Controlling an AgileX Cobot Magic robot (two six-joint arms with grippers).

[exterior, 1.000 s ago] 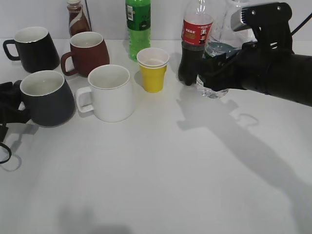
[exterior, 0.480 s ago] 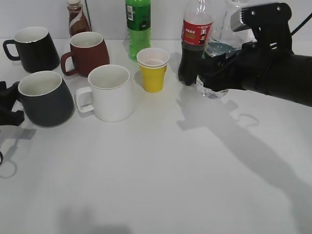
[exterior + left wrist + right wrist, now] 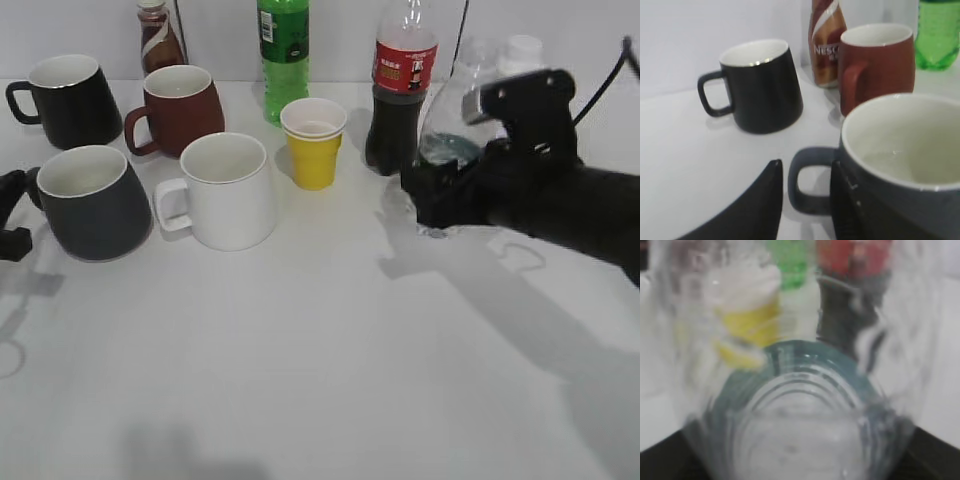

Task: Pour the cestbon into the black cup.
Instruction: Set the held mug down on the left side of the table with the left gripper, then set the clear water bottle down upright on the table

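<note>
Now right hand (image 3: 432,200) grips clear ribbed cestbon (image 3: 447,150); left hand (image 3: 805,200) wide astride matt black cup (image 3: 900,165) handle.

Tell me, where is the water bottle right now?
In the exterior view, the cestbon is on the right side, held in the right claw, just in front of the cola bottle.

The exterior camera is looking down slantwise across the table (image 3: 300,380); both wrist cameras are sitting close, sharing the mugs and bottles.
</note>
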